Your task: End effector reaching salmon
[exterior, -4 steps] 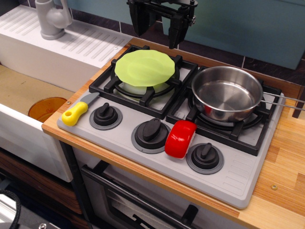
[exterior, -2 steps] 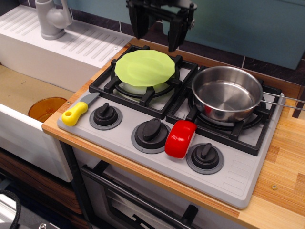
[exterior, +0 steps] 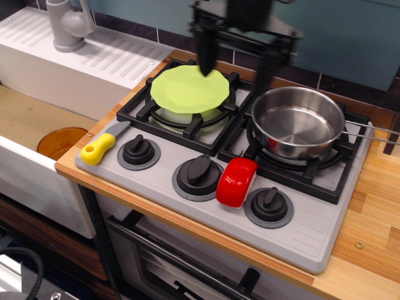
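Note:
The salmon (exterior: 237,182) is a glossy red rounded toy block with a white edge. It stands on the grey stove panel between the middle knob (exterior: 199,174) and the right knob (exterior: 269,203). My black gripper (exterior: 234,69) hangs above the back of the stove, between the green plate and the pan. Its two prongs are spread wide apart and point down, with nothing between them. It is well behind and above the salmon. The gripper is blurred from motion.
A light green plate (exterior: 190,89) lies on the left burner. A steel pan (exterior: 297,122) sits on the right burner, its handle reaching right. A yellow-handled toy knife (exterior: 102,146) lies at the panel's left edge by the left knob (exterior: 138,150). A grey faucet (exterior: 66,24) stands far left.
The gripper has moved right, from above the plate's back edge to between plate and pan. Its prongs still stand wide apart. The salmon has not moved.

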